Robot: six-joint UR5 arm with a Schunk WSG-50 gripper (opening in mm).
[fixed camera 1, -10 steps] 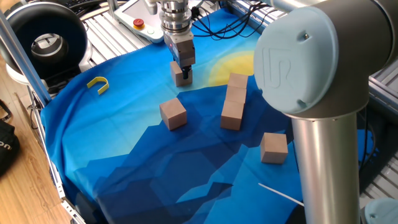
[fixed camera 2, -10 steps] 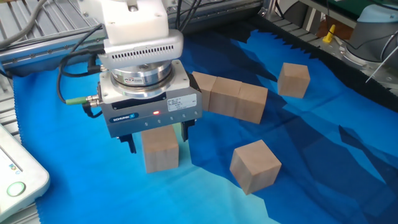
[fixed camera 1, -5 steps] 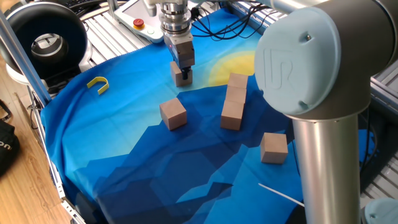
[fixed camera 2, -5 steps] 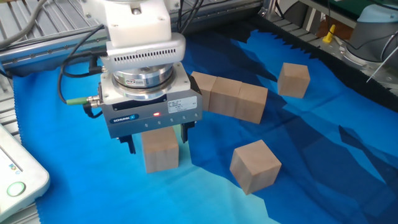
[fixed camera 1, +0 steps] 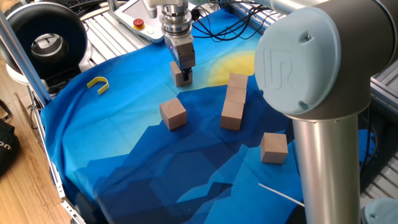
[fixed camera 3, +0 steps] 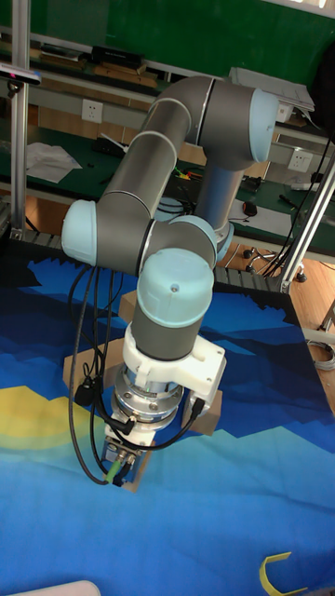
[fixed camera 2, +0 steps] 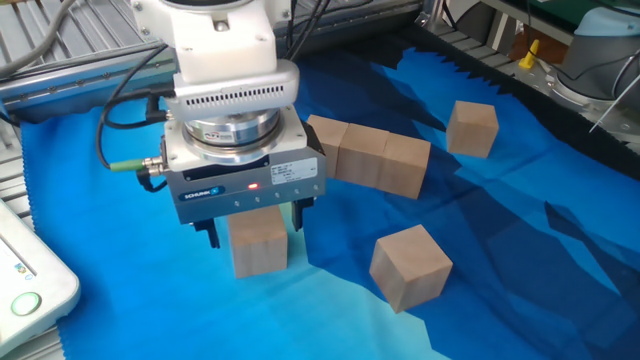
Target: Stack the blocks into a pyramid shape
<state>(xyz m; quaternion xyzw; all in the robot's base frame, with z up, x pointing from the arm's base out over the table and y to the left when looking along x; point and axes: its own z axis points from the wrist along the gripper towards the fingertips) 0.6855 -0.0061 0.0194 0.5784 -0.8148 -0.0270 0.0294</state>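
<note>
Several plain wooden blocks lie on the blue cloth. One block stands upright between the fingers of my gripper, which straddles it with a small gap on each side, open. In the one fixed view this block is at the back under the gripper. Three blocks lie touching in a row. A single block sits in the middle, another at the front right. In the tall view the arm hides most blocks.
A small yellow U-shaped piece lies on the cloth at the left. A teach pendant and cables sit behind the gripper, and a black round device is at the far left. The arm's big elbow joint blocks the right side.
The gripper has shifted only slightly around the block. The block and all the others stay where they were.
</note>
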